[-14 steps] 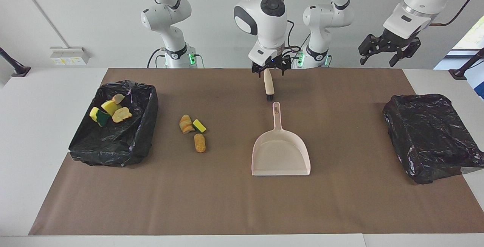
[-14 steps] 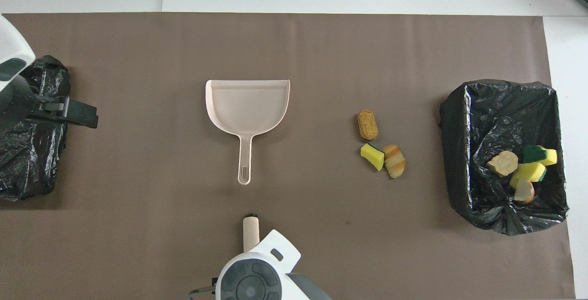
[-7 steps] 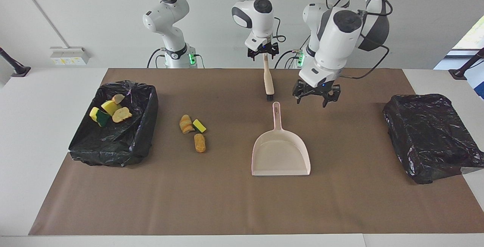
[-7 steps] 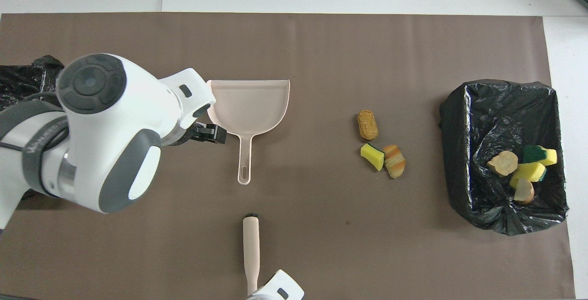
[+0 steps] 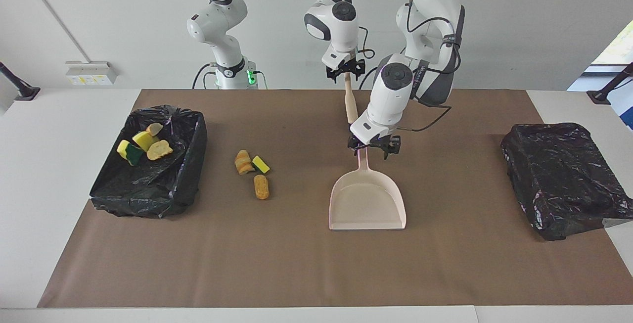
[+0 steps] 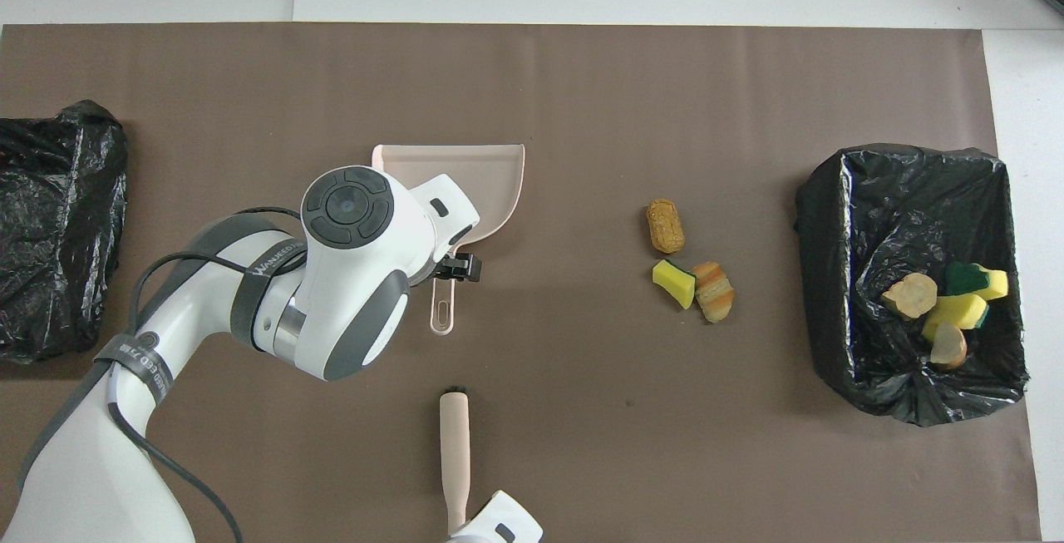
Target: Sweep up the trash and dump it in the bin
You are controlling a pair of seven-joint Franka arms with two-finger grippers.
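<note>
Three scraps of trash lie loose on the brown mat: a striped chunk [image 5: 242, 161], a yellow sponge piece [image 5: 261, 164] and a tan chunk [image 5: 261, 186]. Several more scraps sit in the black-lined bin [image 5: 148, 199] at the right arm's end. The beige dustpan [image 5: 367, 204] lies mid-mat, its handle pointing toward the robots. My left gripper [image 5: 373, 146] is low over that handle, open, a finger on each side. The beige brush [image 5: 350, 105] lies nearer to the robots than the dustpan. My right gripper [image 5: 344, 71] is at its handle end.
A second black-bagged bin [image 5: 559, 174] stands at the left arm's end of the table. The loose scraps [image 6: 674, 283] lie between the dustpan [image 6: 490, 169] and the bin with trash [image 6: 831, 194]. The left arm's body covers part of the dustpan in the overhead view.
The left arm swung in from its end of the table and came down over the dustpan handle. The right gripper drew back along the brush to its handle end.
</note>
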